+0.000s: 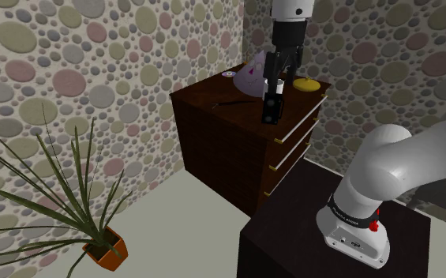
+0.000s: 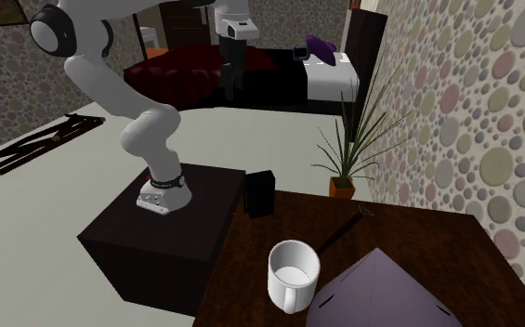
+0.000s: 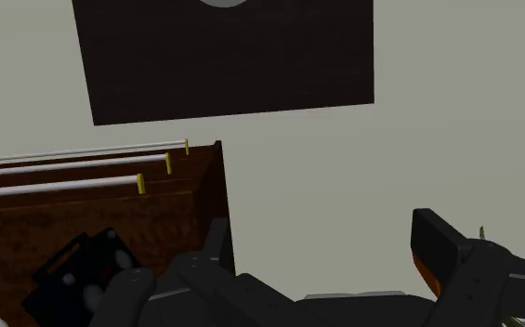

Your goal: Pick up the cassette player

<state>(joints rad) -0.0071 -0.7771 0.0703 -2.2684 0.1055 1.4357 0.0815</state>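
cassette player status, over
Hand open, empty, over dresser edge. Cassette player upright at that edge, untouched. Mug close by, apart.

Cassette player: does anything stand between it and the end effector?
Nothing visible does. The open end effector hangs above the black cassette player, which stands at the dresser's edge; the white mug sits further in, off that path.

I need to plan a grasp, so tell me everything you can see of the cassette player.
The cassette player is a small black box that seems to stand upright on the dark wooden dresser, at the edge nearest the robot's stand. The wrist view shows pale round marks on one face. Only the dresser top touches it. The open gripper hangs above it, apart from it.
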